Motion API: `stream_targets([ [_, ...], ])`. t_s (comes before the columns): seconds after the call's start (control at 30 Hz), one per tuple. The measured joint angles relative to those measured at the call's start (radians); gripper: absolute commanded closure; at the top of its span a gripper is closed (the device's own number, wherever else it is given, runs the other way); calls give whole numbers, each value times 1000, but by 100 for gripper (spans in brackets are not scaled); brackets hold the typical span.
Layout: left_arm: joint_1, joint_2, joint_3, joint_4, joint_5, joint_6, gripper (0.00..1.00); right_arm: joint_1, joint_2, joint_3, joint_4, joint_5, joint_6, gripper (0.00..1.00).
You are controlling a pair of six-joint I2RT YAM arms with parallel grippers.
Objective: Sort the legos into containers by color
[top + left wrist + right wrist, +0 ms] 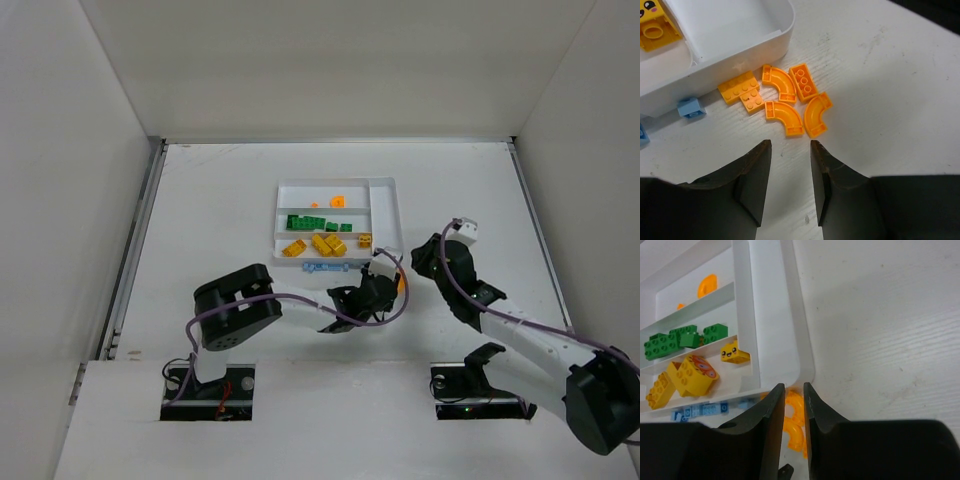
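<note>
Only via top cam: the whole tray [338, 182].

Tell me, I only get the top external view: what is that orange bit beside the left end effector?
Observer: Six orange legos lie on the table just outside the tray corner: three curved, two flat plates, one brick.
Operator: Is the left end effector holding one?
Observer: No. The left end effector is open and empty, short of the pile.
Operator: That small yellow brick in the tray, is it plain?
Observer: No, the yellow brick bears a smiling face.
</note>
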Motion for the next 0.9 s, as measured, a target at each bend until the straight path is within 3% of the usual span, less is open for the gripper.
stream_targets([
  [0.63,1,99,87,-44,-52,-27,72,22,-126,-109,-44,35,89,70],
  [0.8,6,114,103,-46,-67,-29,73,36,-138,-116,-47,38,95,59],
  [0.9,11,122,113,-46,-71,-29,83,57,-134,-116,-56,41,105,55],
])
